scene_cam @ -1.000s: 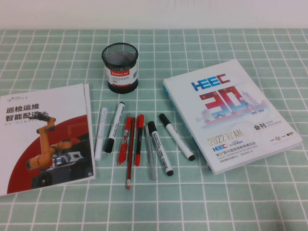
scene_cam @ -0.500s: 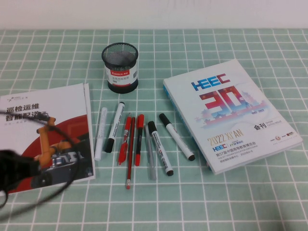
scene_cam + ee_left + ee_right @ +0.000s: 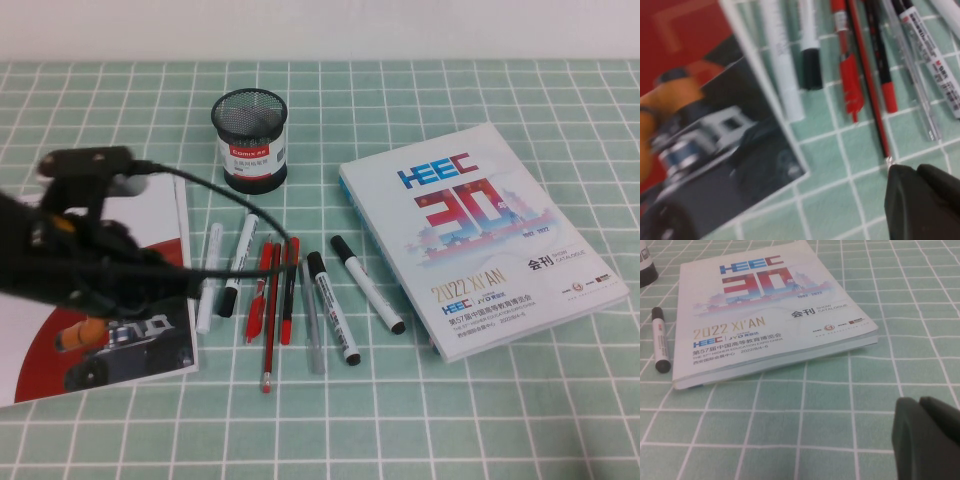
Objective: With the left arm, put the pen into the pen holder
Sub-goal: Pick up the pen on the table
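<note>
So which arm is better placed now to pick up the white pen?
Left. The left gripper is over the booklet beside the pen. The right gripper is near the catalogue, away from the pens.

Two booklets (image 3: 480,235) flank assorted markers (image 3: 330,305).

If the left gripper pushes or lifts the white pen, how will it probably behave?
The pen looks slim, round and smooth, so it may roll toward the booklet or black-capped marker, or slip. It seems rigid and light. The left gripper hovers nearby; the right gripper sits by the catalogue.
</note>
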